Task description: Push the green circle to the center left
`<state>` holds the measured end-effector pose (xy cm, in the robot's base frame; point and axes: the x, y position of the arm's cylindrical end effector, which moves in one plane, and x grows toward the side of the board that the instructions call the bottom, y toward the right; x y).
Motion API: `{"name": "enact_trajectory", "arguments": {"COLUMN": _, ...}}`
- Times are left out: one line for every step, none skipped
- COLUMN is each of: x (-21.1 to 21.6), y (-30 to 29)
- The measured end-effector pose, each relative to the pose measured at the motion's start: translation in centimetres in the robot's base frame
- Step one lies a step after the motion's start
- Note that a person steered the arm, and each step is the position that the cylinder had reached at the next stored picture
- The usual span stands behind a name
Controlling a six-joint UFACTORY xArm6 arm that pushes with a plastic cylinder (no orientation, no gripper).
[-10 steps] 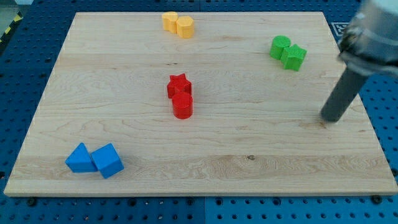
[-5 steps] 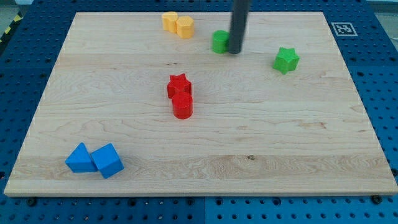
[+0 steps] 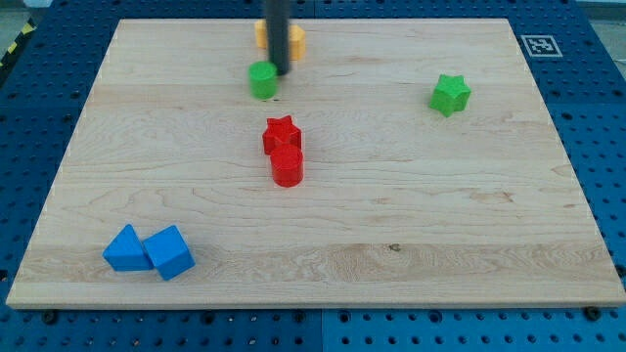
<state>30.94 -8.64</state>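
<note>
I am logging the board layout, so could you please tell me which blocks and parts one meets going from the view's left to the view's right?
Two blue blocks → green circle → my tip, at the circle's right edge → green star. The yellow and red blocks overlap these in left-right position, so I leave them out.

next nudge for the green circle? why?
Probably keep pushing toward the view's left and slightly down: my tip sits against the green circle on its right, near the view's top, just below the yellow blocks; centre left lies lower and further left.

Green star (image 3: 450,94), red star (image 3: 282,132), blue blocks (image 3: 149,250)
</note>
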Motion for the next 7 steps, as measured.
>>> {"name": "enact_trajectory", "arguments": {"x": 1.1, "y": -3.8}}
{"name": "enact_trajectory", "arguments": {"x": -1.0, "y": -1.6}}
{"name": "enact_trajectory", "arguments": {"x": -0.7, "y": 3.8}}
{"name": "enact_trajectory", "arguments": {"x": 1.7, "y": 2.5}}
{"name": "enact_trajectory", "arguments": {"x": 4.1, "y": -3.5}}
{"name": "enact_trajectory", "arguments": {"x": 6.0, "y": -9.6}}
{"name": "enact_trajectory", "arguments": {"x": 6.2, "y": -10.7}}
